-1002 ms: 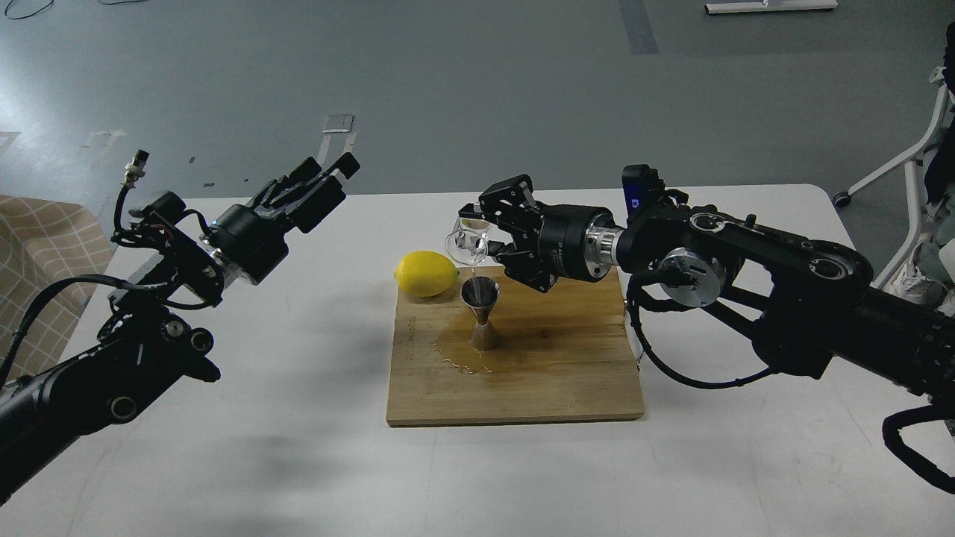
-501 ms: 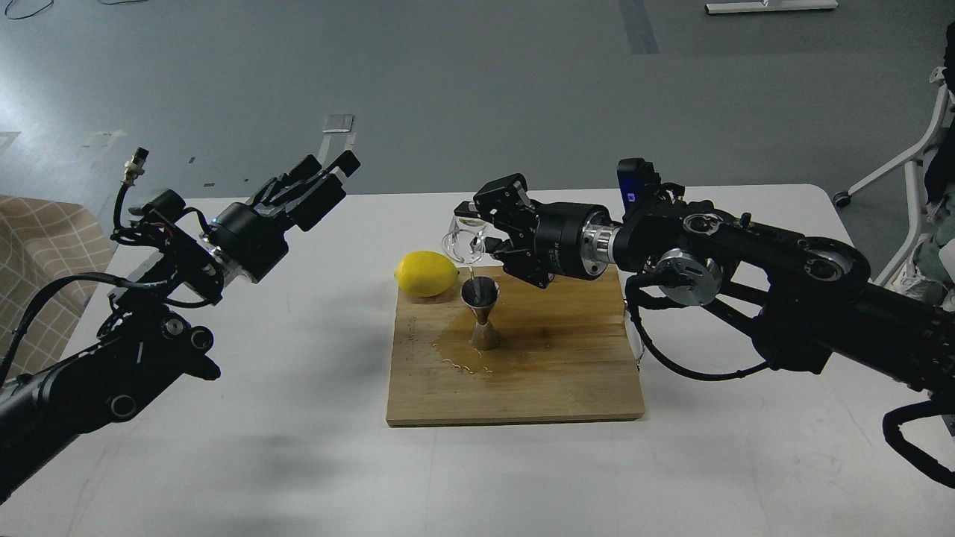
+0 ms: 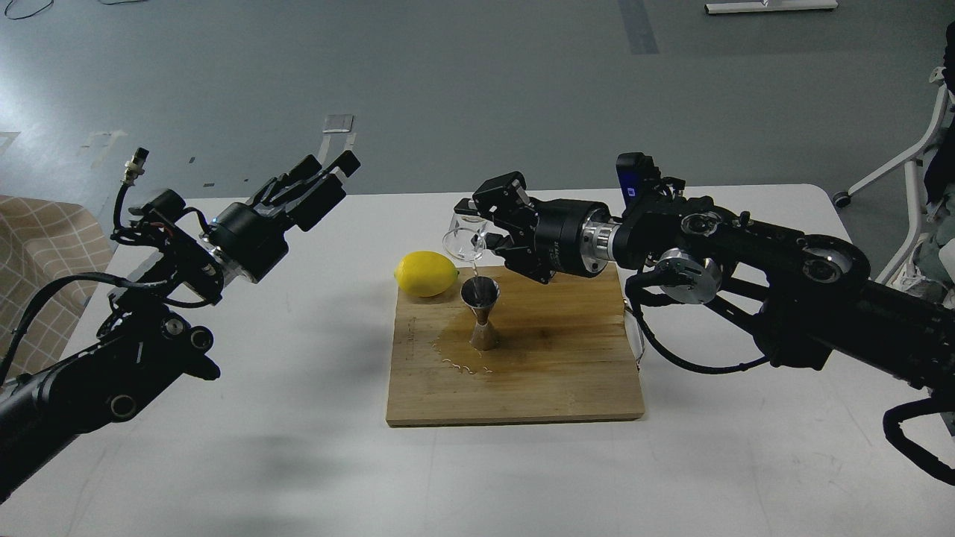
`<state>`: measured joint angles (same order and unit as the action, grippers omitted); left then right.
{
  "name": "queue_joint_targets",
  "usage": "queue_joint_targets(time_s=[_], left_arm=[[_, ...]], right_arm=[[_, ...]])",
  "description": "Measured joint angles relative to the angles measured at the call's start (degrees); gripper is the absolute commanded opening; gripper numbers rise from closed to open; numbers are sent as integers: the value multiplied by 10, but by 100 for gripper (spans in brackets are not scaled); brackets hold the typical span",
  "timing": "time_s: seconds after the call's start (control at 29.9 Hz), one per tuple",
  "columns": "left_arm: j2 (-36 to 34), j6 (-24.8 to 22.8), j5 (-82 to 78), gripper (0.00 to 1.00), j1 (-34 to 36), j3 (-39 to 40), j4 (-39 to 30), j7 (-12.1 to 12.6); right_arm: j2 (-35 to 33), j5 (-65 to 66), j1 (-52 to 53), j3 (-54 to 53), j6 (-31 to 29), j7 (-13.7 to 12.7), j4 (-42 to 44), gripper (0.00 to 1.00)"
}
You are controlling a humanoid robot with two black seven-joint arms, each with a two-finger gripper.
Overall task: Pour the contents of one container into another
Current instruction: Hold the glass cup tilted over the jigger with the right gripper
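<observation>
Over the bamboo cutting board (image 3: pixel 522 373), right hand (image 3: pixel 483 233) is clenched on the glass cup (image 3: pixel 464 240), tipped lip-down just above the steel jigger (image 3: pixel 481 312). Thin stream visible from lip into the jigger's upper cone, so mid-pour. Jigger stands upright on the board, just right of the lemon (image 3: pixel 426 273), cup not touching it.

Wet patch and droplets on the board around the jigger base, so some liquid looks to have missed or overflowed. Can't tell the fill level from here.

Next, my read: hold the lip centred over the cone, then roll the wrist back to upright before the cone tops out, and lift clear without clipping the rim.

Left hand (image 3: pixel 328 173) is up and off to the side over the counter (image 3: pixel 224 462), fingers spread, grasping nothing.

Count: 1 cup, 1 jigger, 1 lemon, 1 board, 2 hands.
</observation>
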<state>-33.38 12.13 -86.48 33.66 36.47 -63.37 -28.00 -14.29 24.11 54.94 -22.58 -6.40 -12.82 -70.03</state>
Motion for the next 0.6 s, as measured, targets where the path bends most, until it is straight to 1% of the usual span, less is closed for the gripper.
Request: queue_joint_targets(time_s=[0.37, 0.6], left_arm=[[-1, 0, 0, 98, 0, 0, 0, 0], [-1, 1, 0, 98, 0, 0, 0, 0]], right_arm=[[-14, 1, 11, 9, 0, 1, -15, 25], [-23, 1, 11, 10, -11, 1, -19, 25]])
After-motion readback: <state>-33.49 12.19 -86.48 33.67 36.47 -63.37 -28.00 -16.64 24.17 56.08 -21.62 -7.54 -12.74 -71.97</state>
